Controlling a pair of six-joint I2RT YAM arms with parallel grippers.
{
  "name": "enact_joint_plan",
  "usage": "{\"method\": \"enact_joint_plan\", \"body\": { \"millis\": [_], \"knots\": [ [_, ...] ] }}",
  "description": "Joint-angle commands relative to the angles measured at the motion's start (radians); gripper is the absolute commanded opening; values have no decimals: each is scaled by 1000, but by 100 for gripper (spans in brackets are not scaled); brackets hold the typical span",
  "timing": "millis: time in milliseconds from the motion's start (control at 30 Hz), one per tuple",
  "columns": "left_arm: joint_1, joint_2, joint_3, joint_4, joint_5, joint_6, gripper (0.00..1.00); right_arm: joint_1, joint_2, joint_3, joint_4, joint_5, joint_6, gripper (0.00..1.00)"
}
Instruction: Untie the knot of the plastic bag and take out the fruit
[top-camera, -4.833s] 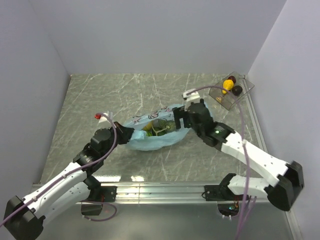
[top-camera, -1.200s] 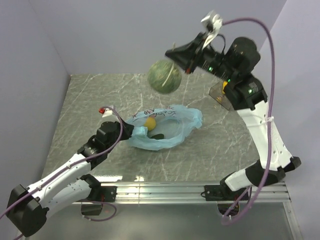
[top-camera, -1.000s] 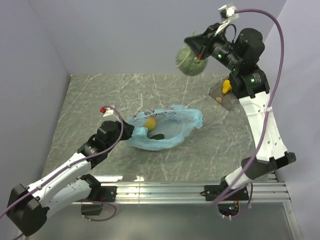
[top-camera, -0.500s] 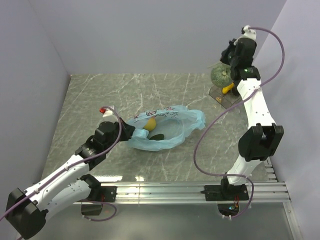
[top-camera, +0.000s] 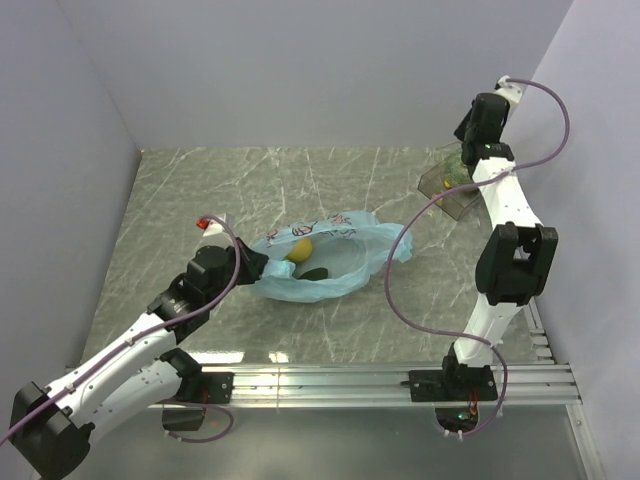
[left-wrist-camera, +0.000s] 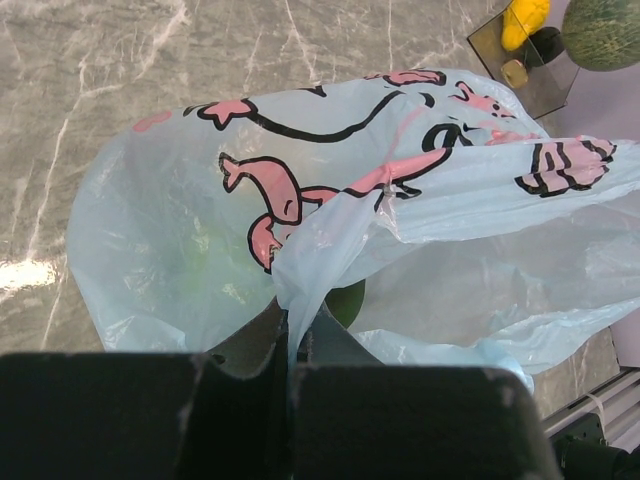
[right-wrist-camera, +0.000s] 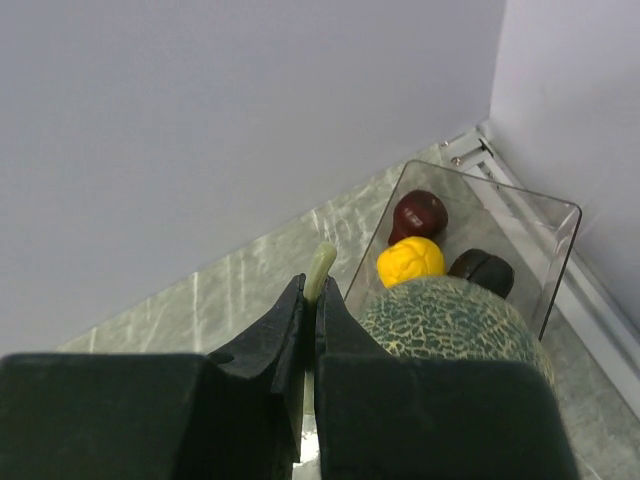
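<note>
Right hand (right-wrist-camera: 309, 300): fingers together, clamped on the pale stem (right-wrist-camera: 320, 265) of the ribbed grey-green melon (right-wrist-camera: 450, 325). The melon hangs straight below the hand, stem axis near vertical. It is over the near end of the clear tray (right-wrist-camera: 500, 187) at the far right corner of the table (top-camera: 200, 190). Cannot tell if the melon touches the tray floor or floats just above it. A dark red fruit (right-wrist-camera: 418, 212) sits further back in the tray.

Left hand (left-wrist-camera: 292, 330): fingers shut tight on a fold of the plastic bag (left-wrist-camera: 180, 230) at its near-left rim, holding it up off the table. The bag mouth gapes toward the right and no knot can be seen.

Two fruits show inside the bag: a smooth yellow fruit (top-camera: 299, 247) and a dark green oval fruit (top-camera: 314, 273). The oval's long axis runs roughly left-right.

Key relation: tray directly under the melon, so the likely next step is just to let go of the stem, maybe after lowering a bit. The fruit left in the bag is well apart from the right hand, across the table to its left. It is just beside the left hand, which is busy with the bag. Roughly mid-task by my read.
</note>
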Motion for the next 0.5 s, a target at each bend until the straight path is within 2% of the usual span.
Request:
{"method": "enact_joint_plan", "body": {
  "millis": [0, 233, 467],
  "knots": [
    [4, -16, -6, -1, 7, -6, 0, -6, 13, -74, 109, 28, -7, 0],
    [4, -37, -9, -19, -7, -3, 1, -15, 62, -157, 180, -41, -18, 0],
    [4, -46, -17, -21, -5, -11, 1, -16, 123, -92, 110, -98, -13, 0]
  ]
}}
